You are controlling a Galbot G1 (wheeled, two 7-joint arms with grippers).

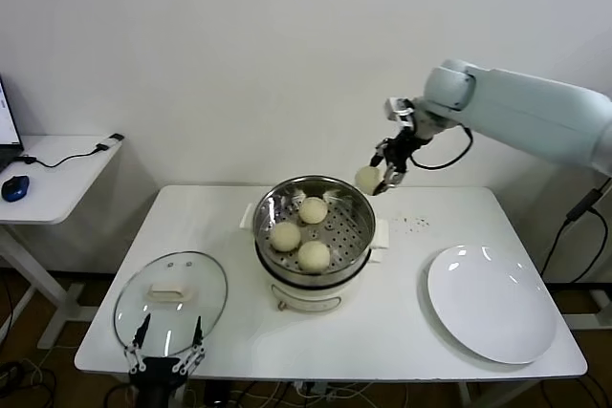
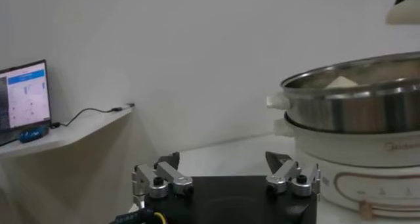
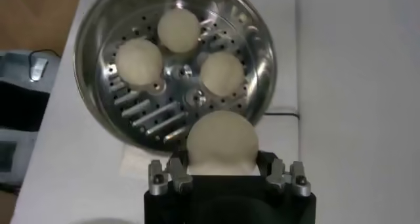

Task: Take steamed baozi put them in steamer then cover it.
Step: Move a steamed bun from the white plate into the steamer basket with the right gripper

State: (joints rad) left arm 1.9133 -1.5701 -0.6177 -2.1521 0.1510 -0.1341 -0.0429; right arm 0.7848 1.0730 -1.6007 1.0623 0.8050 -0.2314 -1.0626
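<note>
The white rectangular tabletop (image 1: 411, 332) fills the lower half of the head view, smooth and matte, its near edge in view just above the bottom of the frame. At centre stands the steamer (image 1: 356, 236): a round shiny steel basket with a perforated bottom on a cream-white pot base. Three steamed baozi (image 1: 314, 255) lie inside, smooth, domed and pale. In the left wrist view only the basket's rim and wall show, hiding most of its contents.

At lower right lies a flat glossy white plate (image 1: 491, 303). At lower left the cover (image 1: 170, 301) rests flat on the tabletop, clear glass with a metal rim and a cream oblong handle.

Right of centre, above the steamer's far right rim, the right tool (image 1: 382, 179) is closed around the fourth baozi (image 1: 367, 179); its wrist view shows the bun (image 3: 222, 143) between the fingers, its underside hidden by the black tool body.

At the bottom left edge the left tool (image 1: 166, 355) sits by the cover's near rim, fingers spread wide and holding nothing, its body cut off by the frame.
</note>
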